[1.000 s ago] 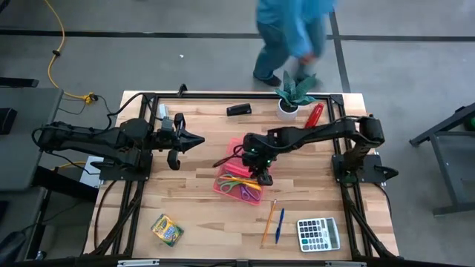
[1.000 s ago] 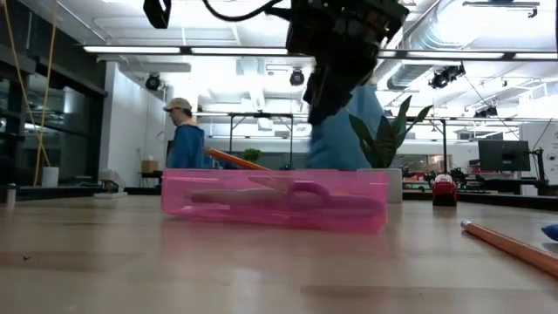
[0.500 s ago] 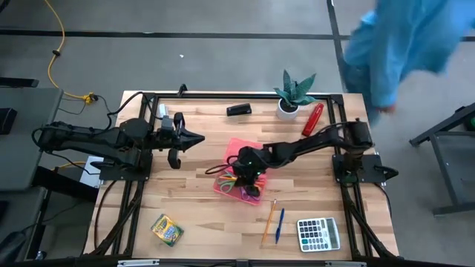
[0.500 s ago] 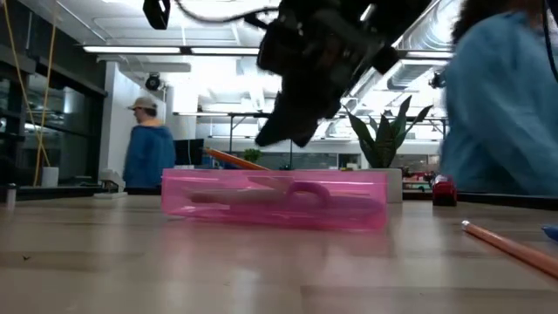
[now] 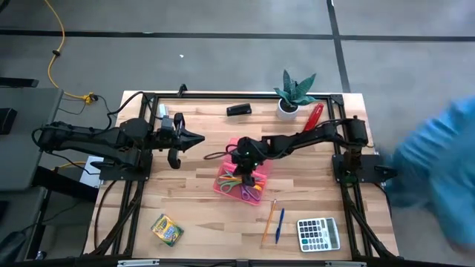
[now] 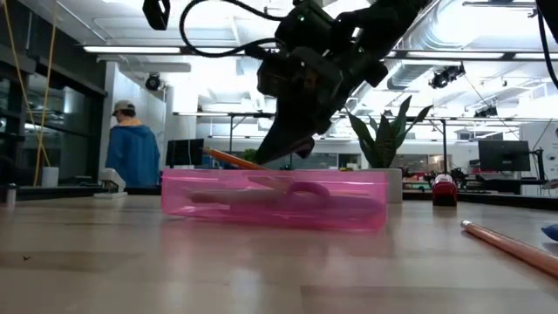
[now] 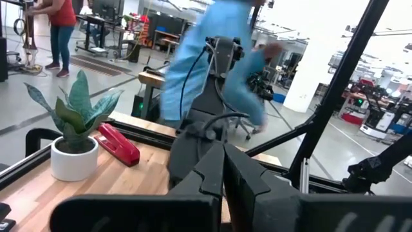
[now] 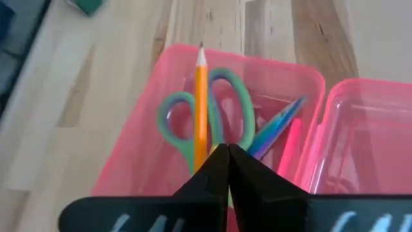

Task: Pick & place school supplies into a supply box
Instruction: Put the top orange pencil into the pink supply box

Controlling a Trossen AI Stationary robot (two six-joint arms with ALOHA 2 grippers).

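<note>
The pink supply box [image 5: 236,185] lies open at mid-table, its lid [image 8: 360,129] lying flat beside it. Inside are green-handled scissors [image 8: 172,125], an orange pencil [image 8: 201,103] and a blue pen [image 8: 278,124]. The pencil's tip [image 6: 228,158] sticks up over the box's rim. My right gripper [image 8: 222,154] is shut and slants down just over the box, above the pencil's lower end. My left gripper [image 7: 223,169] is shut, level and high near the table's left side [image 5: 194,138]. A second orange pencil [image 5: 269,220] and a blue pen [image 5: 279,225] lie on the table. My right gripper's shut fingertips [image 8: 212,169] stand over the lower end of the pencil in the box, slanting down from the table's right. The fingers hide that end, so I cannot tell whether they touch it.
A grey calculator [image 5: 319,233] sits near the front right, a crayon box [image 5: 167,230] at the front left. A potted plant [image 5: 295,95], a red stapler [image 5: 314,115] and a black item [image 5: 239,110] stand along the far edge. People move beyond the table.
My right gripper has sunk toward the open box and tipped to point less steeply down, shifting slightly toward the table's left. The box and the pencil leaning on its rim have stayed put. A person in blue has walked past the table's far edge toward the right.
</note>
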